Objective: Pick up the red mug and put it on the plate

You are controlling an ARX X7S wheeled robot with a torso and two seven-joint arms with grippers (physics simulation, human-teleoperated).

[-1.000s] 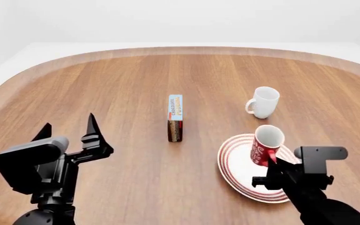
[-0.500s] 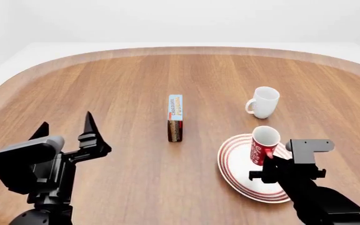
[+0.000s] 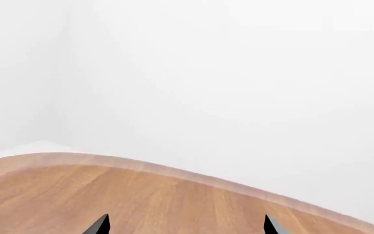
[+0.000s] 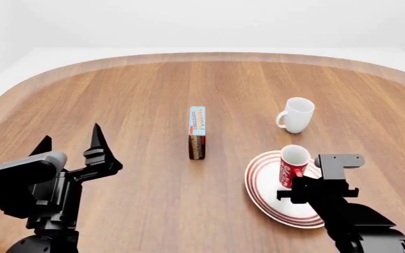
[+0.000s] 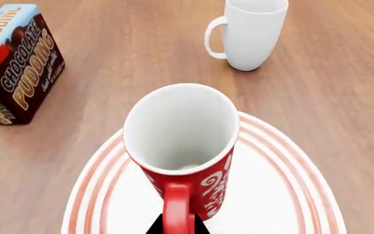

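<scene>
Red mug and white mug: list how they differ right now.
The red mug is red outside with white lettering; the white mug is plain white all over. The red mug stands on the plate; the white mug stands on the bare table beyond it. The right gripper is at the red mug's handle; nothing is near the white mug. Both are upright and empty.

Bright even light, faint soft shadows, sharp, no glare.

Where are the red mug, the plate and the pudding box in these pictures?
red mug (image 5: 196, 183): right wrist view, on its red outer side.
plate (image 5: 284, 195): right wrist view, on its bare white middle.
pudding box (image 4: 198, 133): head view, on its upright face.
</scene>
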